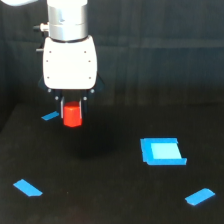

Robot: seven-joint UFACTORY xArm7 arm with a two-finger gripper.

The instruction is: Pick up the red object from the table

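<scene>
The red object (72, 114) is a small red-orange block hanging under my white gripper (72, 111) in the upper left of the exterior view. The dark fingers (62, 108) close on its sides, so the gripper is shut on it. The block appears lifted off the black table (110, 190), with dark surface showing beneath it. The fingertips show as pale pads on either side of the block.
Several flat blue patches mark the table: a large one (162, 151) right of centre, a small one (199, 196) at the lower right, one (27, 187) at the lower left, and a sliver (50, 116) just left of the block. A dark curtain backs the scene.
</scene>
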